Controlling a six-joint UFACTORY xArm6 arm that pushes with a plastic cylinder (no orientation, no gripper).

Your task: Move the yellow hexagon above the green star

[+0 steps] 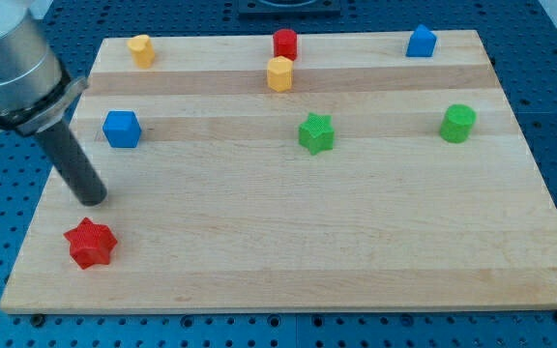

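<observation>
- Two yellow blocks sit on the wooden board (288,280), so picking the right one matters: the yellow hexagon (279,73) sits near the top middle, just below the red cylinder (285,43), while another yellow block (141,49) is at the top-left corner (shape hard to call from here).
- From the green star (316,132), the hexagon is at about 11 o'clock, so it's already higher up the view, just off to the left. Looks like a short nudge toward 3 o'clock would line it up.
- The arm has no claw at all, so nothing to be open, closed or holding; it's just a rod, and my tip (93,200) rests on the board far left, well apart from the hexagon.
- From the tip, the red star (91,243) is near at 6 o'clock and the blue block (122,128) at roughly 1 o'clock.
- That blue block could get clipped on a straight run to the hexagon's left side.
- The green cylinder (458,123) and blue block at top right (421,42) are out of the way.
</observation>
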